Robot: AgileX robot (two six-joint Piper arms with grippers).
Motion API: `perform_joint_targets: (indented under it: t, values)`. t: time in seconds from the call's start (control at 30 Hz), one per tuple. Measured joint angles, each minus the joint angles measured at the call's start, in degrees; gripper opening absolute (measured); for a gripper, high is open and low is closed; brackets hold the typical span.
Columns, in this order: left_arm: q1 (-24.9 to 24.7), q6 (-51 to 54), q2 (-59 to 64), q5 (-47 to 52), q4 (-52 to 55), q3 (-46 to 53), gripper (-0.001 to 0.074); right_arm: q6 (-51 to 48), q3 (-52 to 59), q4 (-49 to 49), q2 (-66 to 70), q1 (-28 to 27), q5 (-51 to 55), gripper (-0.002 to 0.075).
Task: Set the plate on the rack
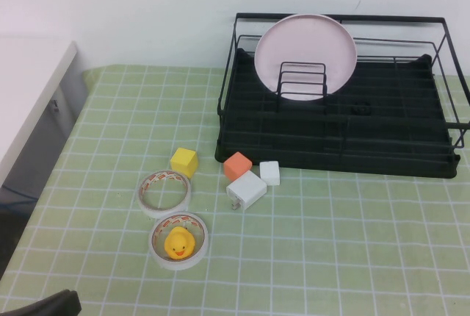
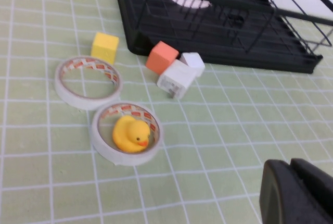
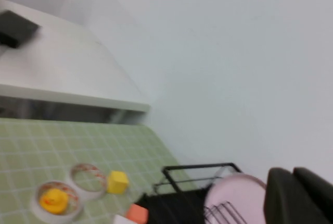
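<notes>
The pale pink plate stands upright in the black wire rack, at its back left, behind the upright divider loops and leaning on the back wires. It also shows in the right wrist view and partly in the left wrist view. My left gripper is shut and empty, raised over the mat at the near left, far from the rack. My right gripper is shut and empty, raised in the air; it does not show in the high view.
On the green checked mat in front of the rack lie a yellow cube, an orange cube, a white cube, a white charger, a tape roll and another roll holding a yellow duck. A white table stands at left.
</notes>
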Motion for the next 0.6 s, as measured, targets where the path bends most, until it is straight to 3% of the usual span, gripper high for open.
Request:
perform_joint_targets:
  t: [0.5,0.6]
  values:
    - [0.0,0.0,0.0,1.9,0.2,0.0,-0.0001,0.4,18.0,-2.8,-4.8,0.0,-15.8,0.0009]
    - [0.0,0.0,0.0,2.1,0.2,0.0,-0.0001,8.1,20.8,-12.5,-4.8,-0.4,-19.7,0.0009]
